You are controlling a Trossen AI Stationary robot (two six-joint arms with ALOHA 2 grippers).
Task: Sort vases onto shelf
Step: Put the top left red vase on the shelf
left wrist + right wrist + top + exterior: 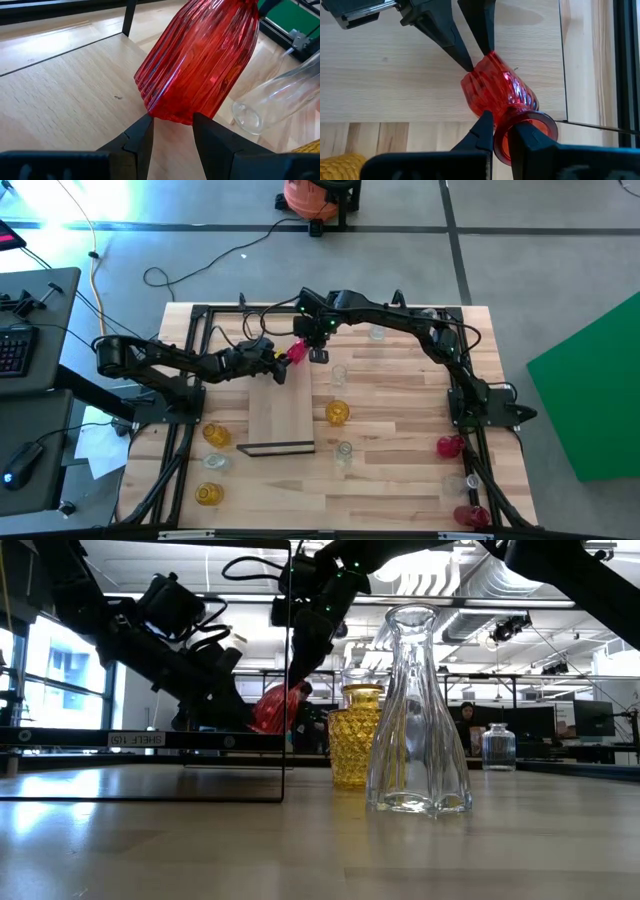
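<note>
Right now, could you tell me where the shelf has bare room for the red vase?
The shelf is bare from its middle to the dark front strip. Its far edge is crowded: left gripper, right gripper and the tilted red vase meet there.

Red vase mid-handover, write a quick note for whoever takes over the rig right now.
Right gripper: shut on the neck of the red vase, holding it tilted just above the far end of the shelf.
Left gripper: open, fingers at the vase's base, not clamped.
Shelf: nothing stands on it yet.
On the table: two amber vases left of the shelf, one yellow vase right of it, clear vases scattered around, two more red ones by the right edge.
Left to do: complete this handover or placement, then sort all the rest.
</note>
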